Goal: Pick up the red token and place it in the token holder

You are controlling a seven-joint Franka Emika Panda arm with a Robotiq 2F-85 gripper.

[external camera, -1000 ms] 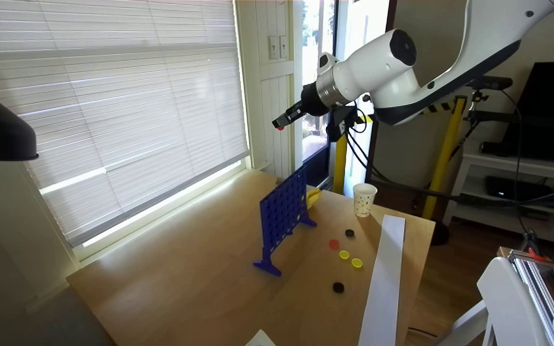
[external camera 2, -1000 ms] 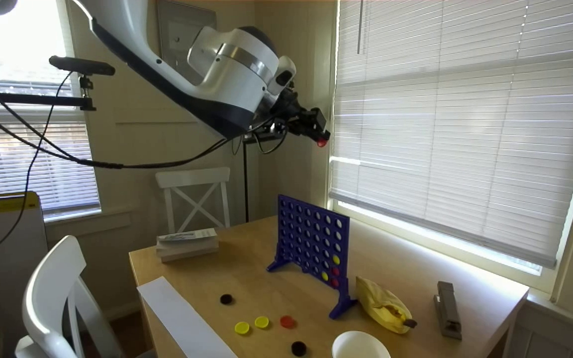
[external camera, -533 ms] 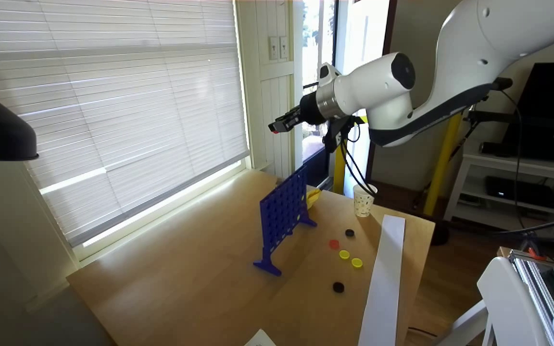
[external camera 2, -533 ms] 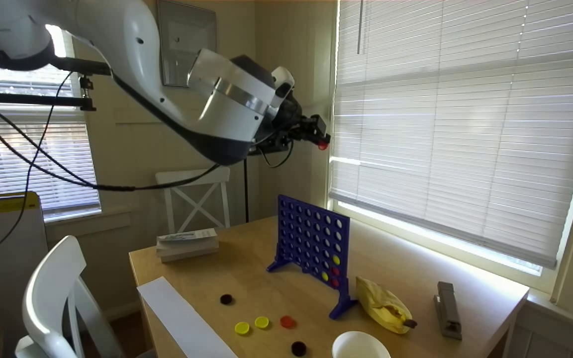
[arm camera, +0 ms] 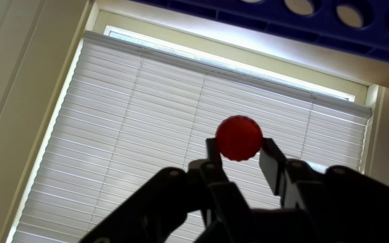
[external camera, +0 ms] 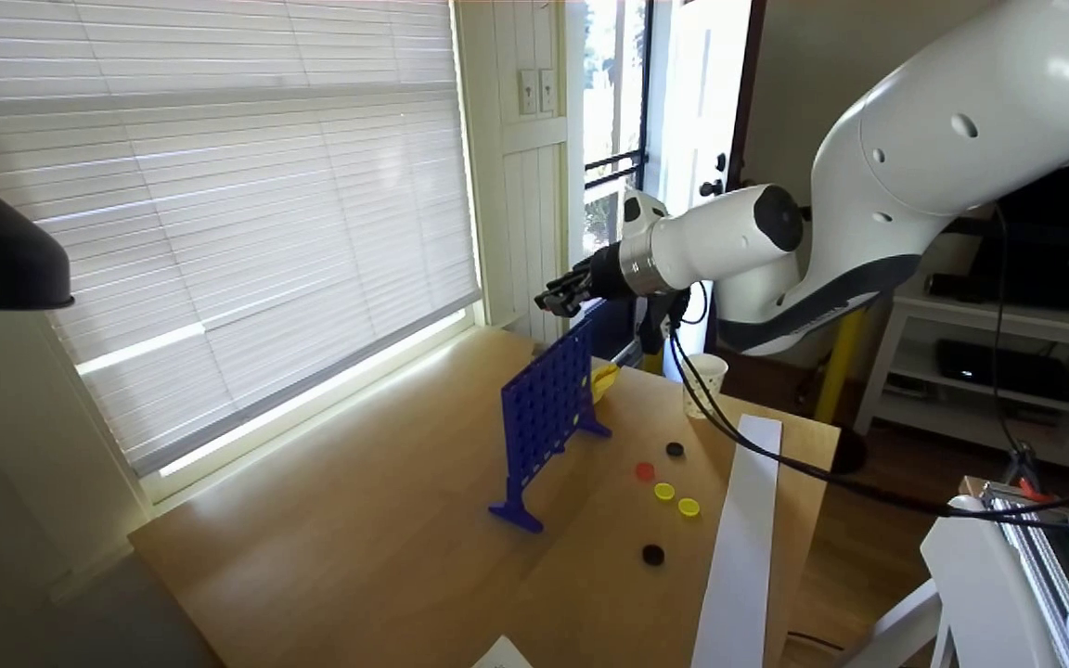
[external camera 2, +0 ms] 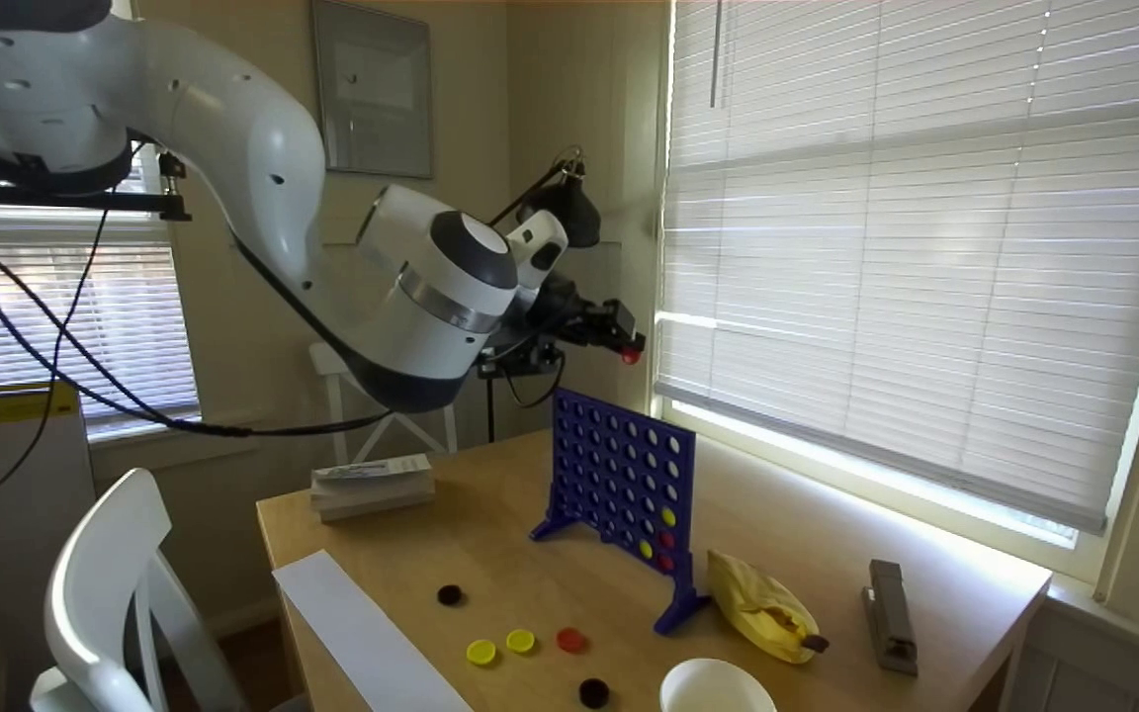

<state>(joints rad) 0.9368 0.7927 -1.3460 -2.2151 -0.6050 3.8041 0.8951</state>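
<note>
Picking is done, placing is not. The hand [arm camera: 240,147] is nearly closed, its fingertips pinching the token [arm camera: 238,136] by the rim from both sides — spread no wider than the token needs, with nothing else in its hold. Both exterior views show the hand well clear of the worktop [external camera 2: 490,554] and, by the look of it, above the top edge of the holder [external camera 2: 619,475]; in the wrist view token and holder are plainly apart. Whether the token hangs over that edge or off to one side, I cannot tell.

Left to do, as I judge it: bring the token over a free column, turn it in line with the holder, lower it in edge-first, then let go. The holder already has two red discs [external camera 2: 666,540] and two yellow discs [external camera 2: 668,517] low down at the end near the banana [external camera 2: 762,608] — most other holes look unfilled. (A loose red disc [external camera 2: 571,641] lies on the worktop near the loose yellow pair [external camera 2: 520,642]; with one token gripped, I doubt it is needed.)
</note>
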